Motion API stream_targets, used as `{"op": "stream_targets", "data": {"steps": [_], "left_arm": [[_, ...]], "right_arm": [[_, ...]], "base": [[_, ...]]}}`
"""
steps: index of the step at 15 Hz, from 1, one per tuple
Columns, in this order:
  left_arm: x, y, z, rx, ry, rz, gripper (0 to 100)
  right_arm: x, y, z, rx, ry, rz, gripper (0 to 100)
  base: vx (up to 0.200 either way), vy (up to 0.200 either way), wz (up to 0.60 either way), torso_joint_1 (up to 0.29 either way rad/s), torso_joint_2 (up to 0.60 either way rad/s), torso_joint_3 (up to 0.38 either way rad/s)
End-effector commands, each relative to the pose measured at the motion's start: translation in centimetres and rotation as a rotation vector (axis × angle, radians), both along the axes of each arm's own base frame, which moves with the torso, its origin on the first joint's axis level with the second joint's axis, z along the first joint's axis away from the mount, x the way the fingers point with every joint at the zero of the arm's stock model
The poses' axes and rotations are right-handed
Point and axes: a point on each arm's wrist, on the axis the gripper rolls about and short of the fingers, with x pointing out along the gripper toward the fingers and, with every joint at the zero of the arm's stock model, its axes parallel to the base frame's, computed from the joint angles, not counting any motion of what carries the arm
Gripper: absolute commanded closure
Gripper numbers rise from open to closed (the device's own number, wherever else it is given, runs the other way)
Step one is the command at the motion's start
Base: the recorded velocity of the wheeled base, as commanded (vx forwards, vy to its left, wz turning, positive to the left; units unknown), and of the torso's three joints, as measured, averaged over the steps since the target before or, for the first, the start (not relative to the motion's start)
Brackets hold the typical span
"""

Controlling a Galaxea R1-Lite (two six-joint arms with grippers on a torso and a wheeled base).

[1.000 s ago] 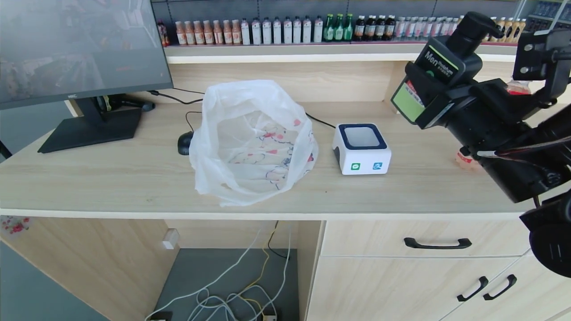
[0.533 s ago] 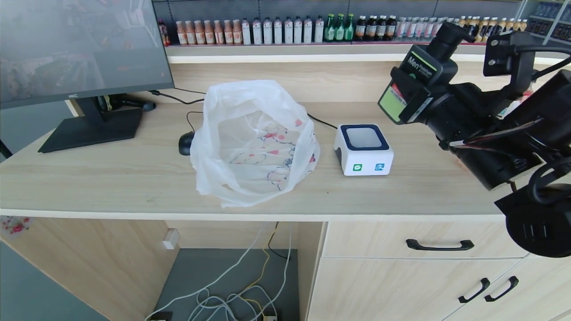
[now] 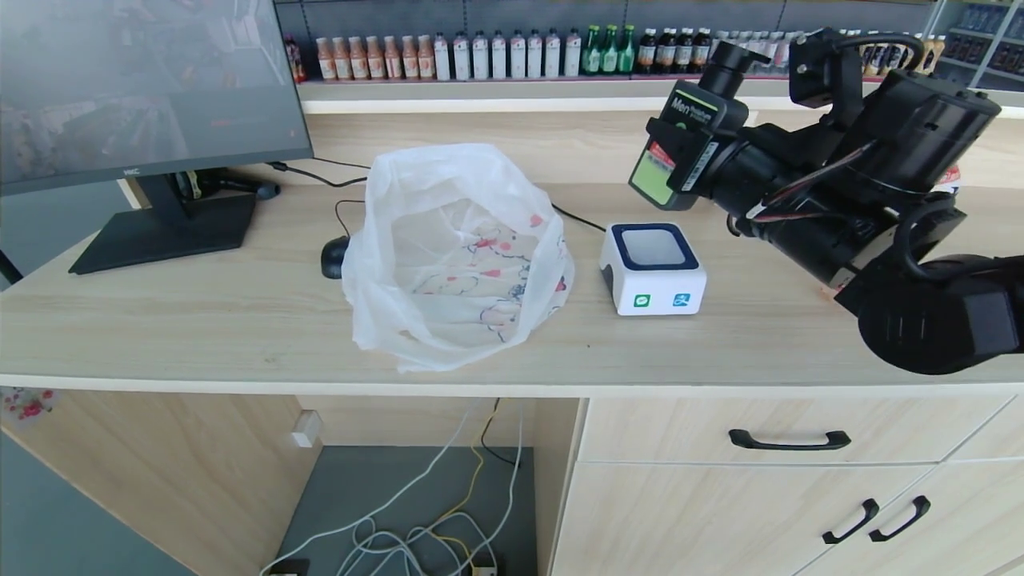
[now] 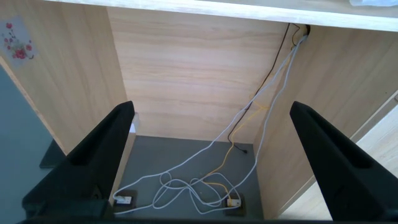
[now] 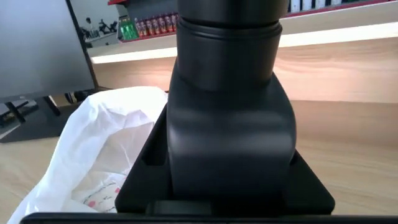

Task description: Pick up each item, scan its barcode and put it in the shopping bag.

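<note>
My right gripper (image 3: 704, 152) is shut on a black pump bottle (image 3: 686, 136) with a green label, held tilted in the air above and just behind the white barcode scanner (image 3: 652, 268). Up close in the right wrist view, the black pump bottle (image 5: 227, 112) stands between the fingers. The white plastic shopping bag (image 3: 456, 256) stands open on the counter left of the scanner and also appears as the shopping bag (image 5: 93, 149) beyond the bottle. My left gripper (image 4: 211, 162) is open in front of the counter, pointing toward the space under it, with the floor cables beyond its fingers.
A monitor (image 3: 144, 88) on a black stand sits at the counter's back left, with a black mouse (image 3: 332, 256) beside the bag. A shelf of bottles (image 3: 512, 52) runs along the back. Drawers (image 3: 784, 438) sit below the counter on the right.
My right arm has carried the pump bottle leftward from the counter's right end to above the scanner. The bag and scanner have stayed put.
</note>
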Motion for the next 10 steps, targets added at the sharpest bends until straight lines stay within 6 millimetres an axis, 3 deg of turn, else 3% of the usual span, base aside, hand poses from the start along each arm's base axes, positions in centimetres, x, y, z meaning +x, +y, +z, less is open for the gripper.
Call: {"op": "stream_targets", "data": {"steps": [1,4,10], "left_arm": [[0.0,0.0,0.0,0.0,-0.001,0.001,0],[0.0,0.0,0.0,0.0,-0.001,0.001,0],[0.0,0.0,0.0,0.0,-0.001,-0.001,0]], "right_arm": [[1.68,0.48,-0.67,-0.004,0.014,0.03,100],[1.78,1.18,-1.07,0.089,0.069,0.086,100],[1.74,0.76,-0.79,0.316,0.175,0.178,100]], "base": [[0.0,0.0,0.0,0.0,0.0,0.0],[0.0,0.0,0.0,0.0,0.0,0.0],[0.0,0.0,0.0,0.0,0.0,0.0]]}}
